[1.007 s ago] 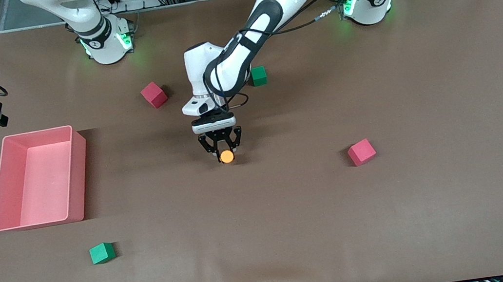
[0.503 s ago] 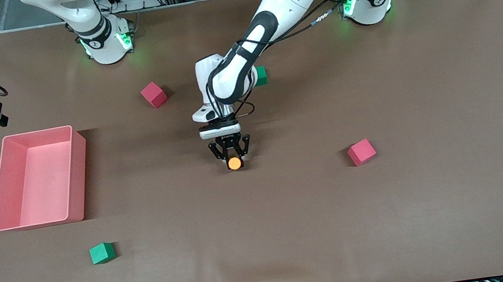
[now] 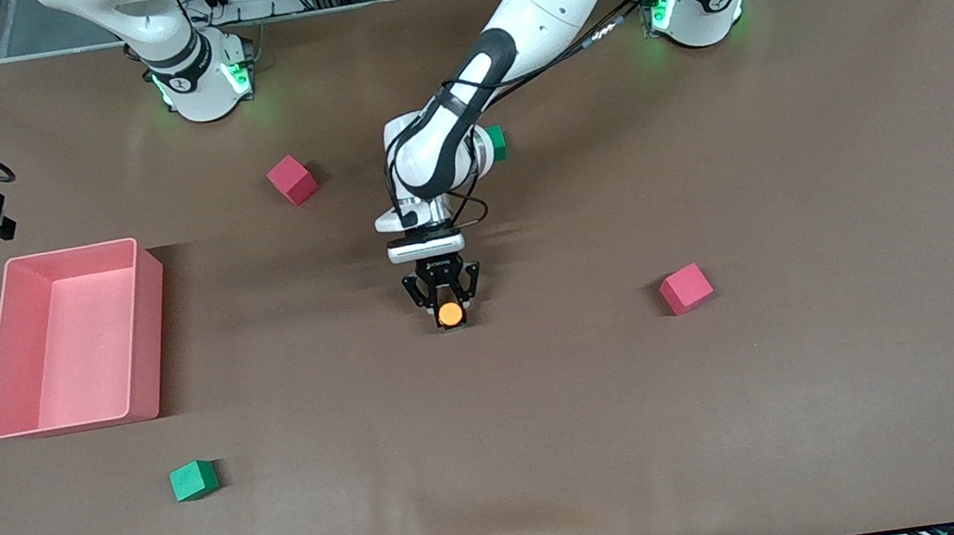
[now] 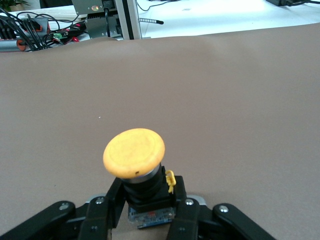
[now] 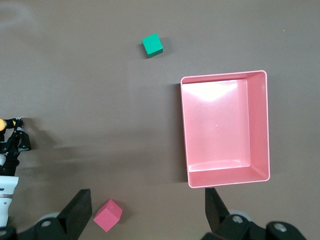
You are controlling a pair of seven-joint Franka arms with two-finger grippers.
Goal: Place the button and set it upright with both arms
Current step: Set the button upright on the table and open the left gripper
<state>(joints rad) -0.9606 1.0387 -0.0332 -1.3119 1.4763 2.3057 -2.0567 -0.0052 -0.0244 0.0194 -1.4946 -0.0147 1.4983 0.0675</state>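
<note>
Your left end effector [image 3: 449, 306] sits low at the surface's centre, fingers clamped on the button [image 3: 450, 313]. Your right end effector [image 5: 150, 212] waits high at nine o'clock, fingers spread.

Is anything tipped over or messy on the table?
Nothing looks askew: the button's orange cap points straight up, gripped by the left gripper low over the table's middle. Nothing looks spilled or broken.

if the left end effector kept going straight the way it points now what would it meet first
Most likely the bare table. The left end effector, shut on the button, points down at the table's middle, with no cube beneath. How close the button is to the surface is unclear.
</note>
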